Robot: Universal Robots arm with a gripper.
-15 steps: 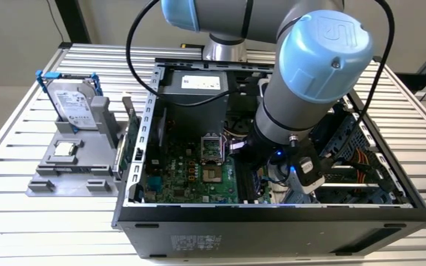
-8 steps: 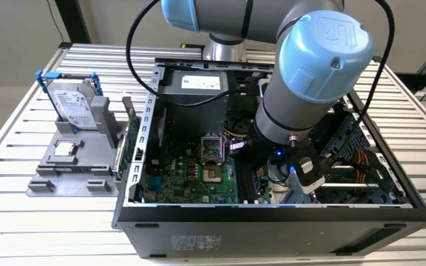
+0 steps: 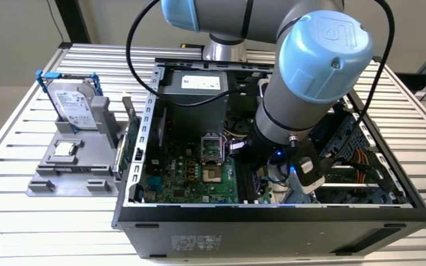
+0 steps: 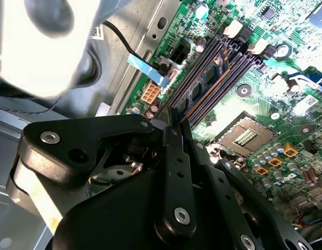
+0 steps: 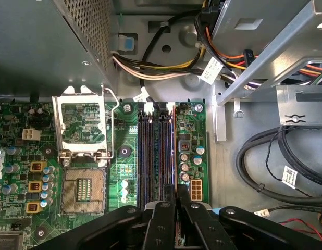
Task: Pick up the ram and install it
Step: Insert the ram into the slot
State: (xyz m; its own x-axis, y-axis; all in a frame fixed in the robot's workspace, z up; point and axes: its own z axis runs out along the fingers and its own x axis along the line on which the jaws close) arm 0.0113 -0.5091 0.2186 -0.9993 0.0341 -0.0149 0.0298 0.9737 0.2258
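The ram is a thin blue stick seen edge-on. It stands on its long edge over the black memory slots of the motherboard, along the slot nearest the row of capacitors. My gripper is shut on the ram's near end, one black finger on each face. In the second wrist view the ram runs away from the fingertips between the slot walls, with its blue board and black chips showing. I cannot tell whether it is fully seated. In the exterior view the gripper reaches down inside the open computer case.
The empty CPU socket with its raised frame lies beside the slots. The power supply and bundled cables crowd the case's far end, and a drive cage overhangs one side. A hard drive stands in a grey holder outside the case.
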